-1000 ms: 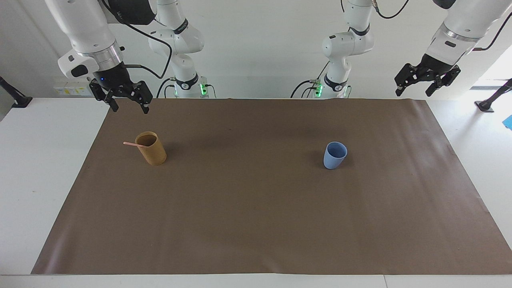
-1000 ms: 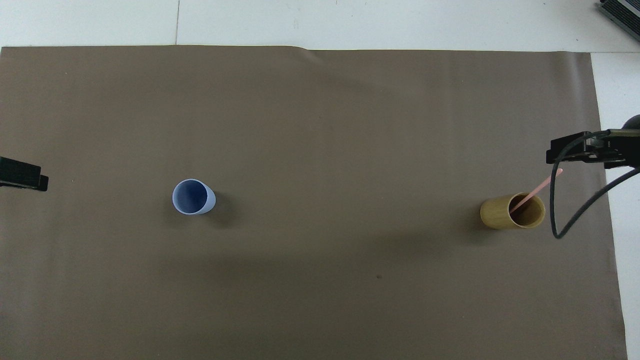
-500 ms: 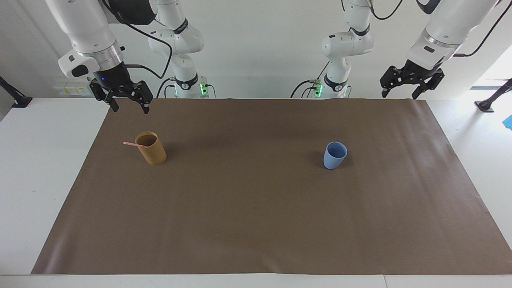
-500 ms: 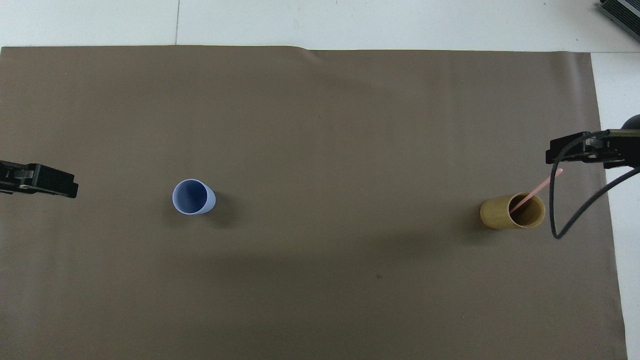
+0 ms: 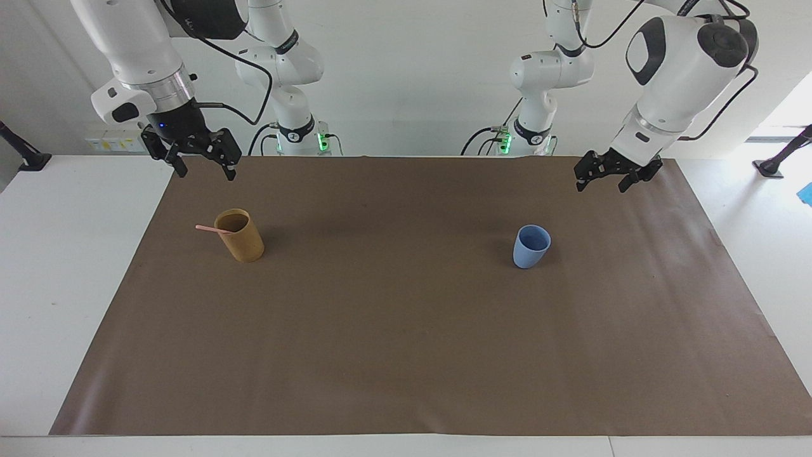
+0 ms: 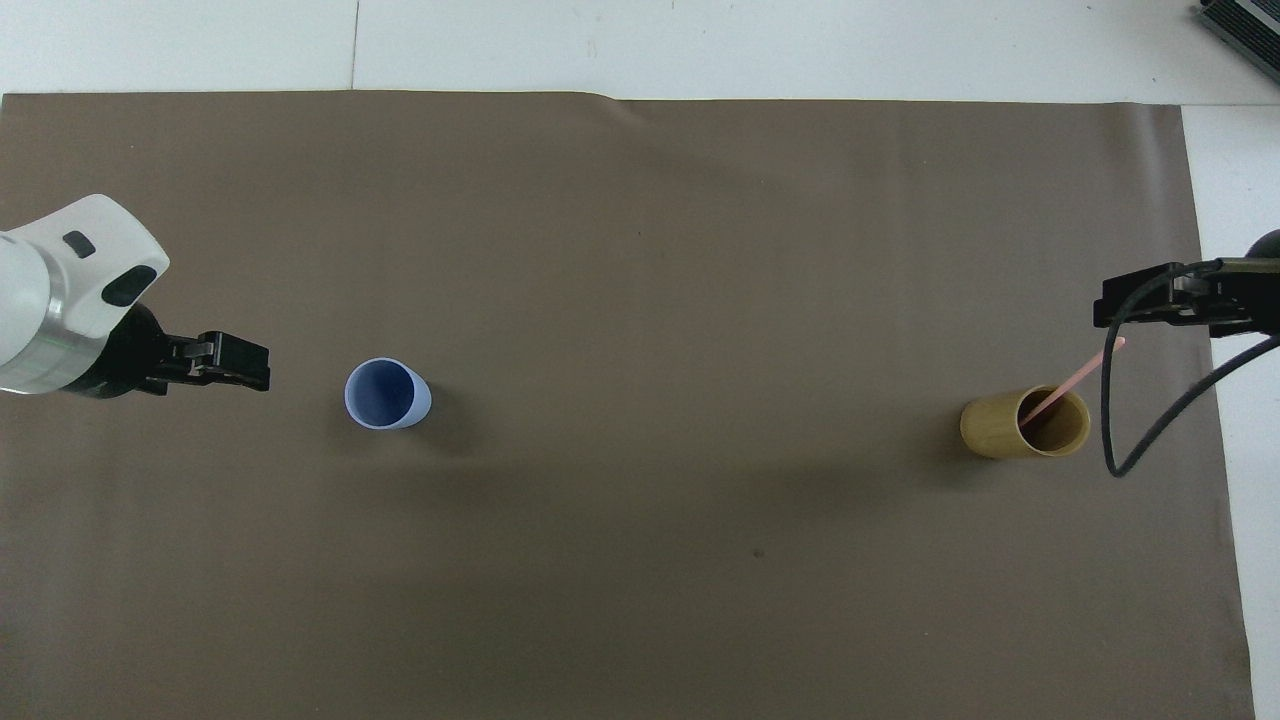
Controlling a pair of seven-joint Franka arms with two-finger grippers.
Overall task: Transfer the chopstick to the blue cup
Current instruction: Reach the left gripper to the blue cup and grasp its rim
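A white worktop (image 5: 76,266) is covered by a large sheet of brown paper (image 5: 406,355), on which two cups are stood well apart. The chopstick (image 5: 207,228), a thin pale-pink straight stick, is seen leaning in the tan-brown cylindrical cup (image 5: 241,238) at the right arm's end of the worktop, its upper end projecting over the rim toward that end; in the overhead view the chopstick (image 6: 1075,377) is shown slanting out of the tan-brown cylindrical cup (image 6: 1010,428) toward the right gripper. The blue cup (image 5: 530,246), a small light-blue matte tumbler tapering toward its base, is stood upright toward the left arm's end, and nothing is seen inside it in the overhead view (image 6: 384,394). Compared with the frames of a second ago, neither cup nor the chopstick is found to have shifted. The left gripper (image 5: 608,179), with its black fingers (image 5: 580,183) spread wide and nothing held between them, has been brought down and inward from beyond the paper's corner and is now held over the paper near the blue cup, apart from it; in the overhead view the left gripper (image 6: 235,362) is now shown with its white wrist in frame, where only its tip was visible before. The right gripper (image 5: 204,164) is kept where it was, waiting over the paper's edge near the tan-brown cup, its fingers (image 5: 230,170) likewise spread wide and empty; the right gripper (image 6: 1150,300) appears in the overhead view just above the chopstick's free end.
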